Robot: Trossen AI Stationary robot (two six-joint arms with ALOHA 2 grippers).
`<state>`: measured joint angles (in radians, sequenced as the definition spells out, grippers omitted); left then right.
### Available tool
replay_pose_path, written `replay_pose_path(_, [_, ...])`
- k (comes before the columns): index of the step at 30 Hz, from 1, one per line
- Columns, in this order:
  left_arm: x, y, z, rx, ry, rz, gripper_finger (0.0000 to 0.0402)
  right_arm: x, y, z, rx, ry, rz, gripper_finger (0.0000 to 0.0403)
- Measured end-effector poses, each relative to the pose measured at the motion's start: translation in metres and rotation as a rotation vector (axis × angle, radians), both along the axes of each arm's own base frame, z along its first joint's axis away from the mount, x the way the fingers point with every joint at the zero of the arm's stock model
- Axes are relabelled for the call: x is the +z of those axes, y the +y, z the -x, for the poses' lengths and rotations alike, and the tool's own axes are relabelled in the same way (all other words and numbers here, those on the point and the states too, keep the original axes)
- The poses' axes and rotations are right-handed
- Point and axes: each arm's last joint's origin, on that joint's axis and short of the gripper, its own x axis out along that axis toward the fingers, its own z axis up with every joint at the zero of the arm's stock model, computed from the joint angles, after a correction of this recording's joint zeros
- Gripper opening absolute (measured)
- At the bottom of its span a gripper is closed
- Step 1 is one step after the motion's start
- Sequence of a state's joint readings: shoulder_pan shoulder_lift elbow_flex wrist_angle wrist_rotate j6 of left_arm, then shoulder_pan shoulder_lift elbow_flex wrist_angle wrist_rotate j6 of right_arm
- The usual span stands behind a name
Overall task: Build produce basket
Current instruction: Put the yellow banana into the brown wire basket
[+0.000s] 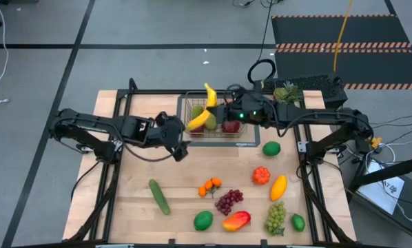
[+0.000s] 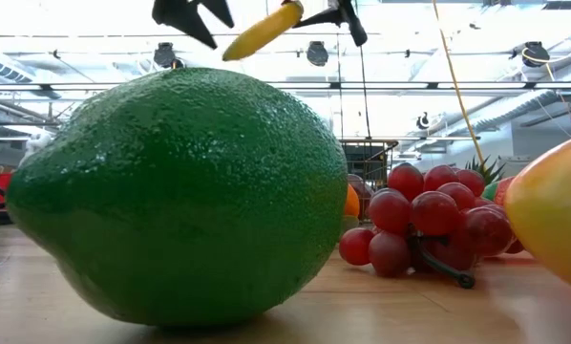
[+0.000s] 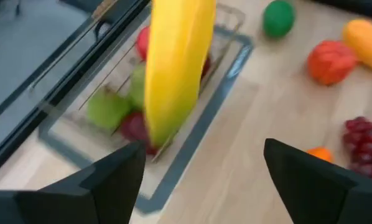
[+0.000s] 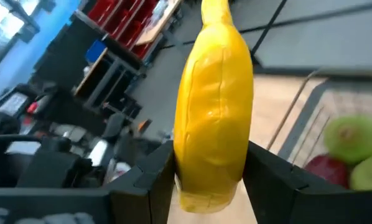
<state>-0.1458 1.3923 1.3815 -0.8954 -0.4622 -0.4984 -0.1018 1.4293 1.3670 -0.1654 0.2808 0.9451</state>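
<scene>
Right claw [image 4: 208,180]: clenched on the long yellow toy banana [image 1: 204,110], one dark finger pressed to each side of it.
Banana: held tilted above the small dark wire-mesh basket [image 1: 209,132], clear of the fruit inside.
Left claw [image 3: 201,171]: released, fingers spread wide, just beside the basket and apart from the banana.
Basket: at the far edge of the pale wooden worktop [image 1: 185,172], holding green and red apples.
Loose produce: cucumber [image 1: 159,196], purple grapes [image 1: 227,202], green grapes [image 1: 275,218] and mango [image 1: 235,220] lie nearer.
</scene>
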Motion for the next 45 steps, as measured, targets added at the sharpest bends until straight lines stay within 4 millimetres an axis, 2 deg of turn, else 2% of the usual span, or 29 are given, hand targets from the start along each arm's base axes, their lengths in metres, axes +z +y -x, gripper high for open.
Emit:
replay_pose_path(8, [-0.009, 0.031, 0.030, 0.178, 0.251, 0.047, 0.0295, 0.003, -0.037, 0.012, -0.053, 0.018, 0.025, 0.0161])
replay_pose_path(14, [-0.005, 0.051, 0.045, 0.162, 0.322, 0.080, 0.0267, 0.001, -0.052, 0.016, -0.091, 0.035, 0.009, 0.0162])
replay_pose_path(20, [0.004, 0.070, 0.053, 0.065, 0.309, 0.059, 0.0242, -0.003, -0.061, 0.019, -0.180, 0.041, -0.035, 0.0162])
replay_pose_path(24, [0.012, 0.086, 0.058, -0.013, 0.269, 0.023, 0.0226, -0.020, -0.064, 0.020, -0.317, 0.028, -0.079, 0.0162])
replay_pose_path(31, [0.019, 0.106, 0.069, -0.016, 0.239, -0.005, 0.0202, -0.059, -0.064, 0.022, -0.481, -0.016, -0.154, 0.0162])
replay_pose_path(38, [0.022, 0.108, 0.072, -0.039, 0.205, 0.006, 0.0191, -0.093, -0.063, 0.028, -0.594, -0.206, -0.129, 0.0162])
replay_pose_path(45, [0.023, 0.108, 0.071, -0.066, 0.189, 0.013, 0.0191, -0.119, -0.061, 0.036, -0.591, -0.194, -0.128, 0.0162])
